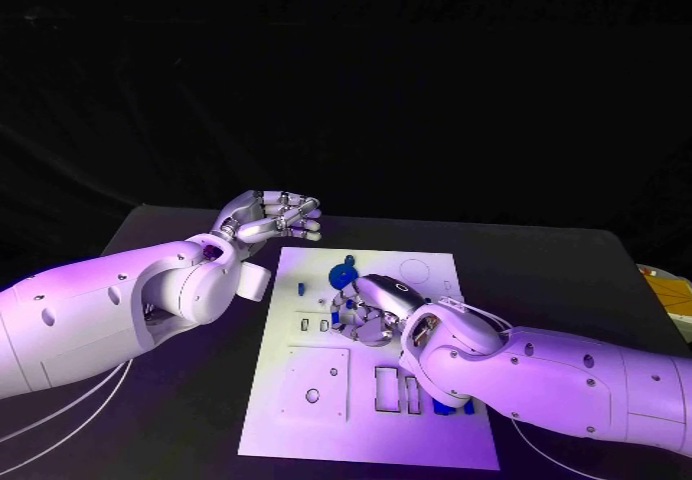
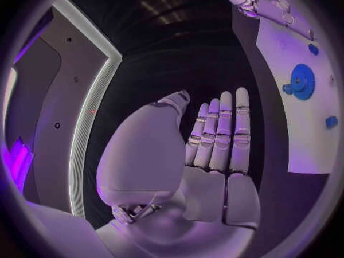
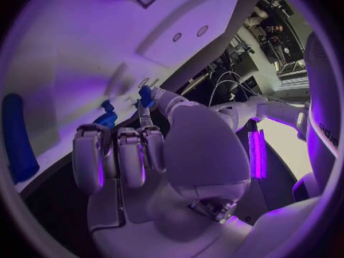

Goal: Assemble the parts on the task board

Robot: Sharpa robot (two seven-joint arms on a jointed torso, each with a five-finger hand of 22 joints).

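Small blue part [image 3: 145, 96] seemingly pinched by right hand [image 3: 154, 149] fingertips.

surface: black table [image 1: 562, 270] | on it: white task board [image 1: 296, 420], lying flat mid-table

Head cam sits high, looks down over my table [image 1: 577, 260] with the task board [image 1: 368, 400] centred, both my arms coming in from the sides. Left wrist cam is behind my left hand [image 2: 208, 155], close on the palm; the board [image 2: 301, 109] runs along one edge with a blue gear [image 2: 301, 81] on it. Right wrist cam sits behind my right hand [image 3: 165, 155], very near the board [image 3: 86, 40]. All three views share the board.
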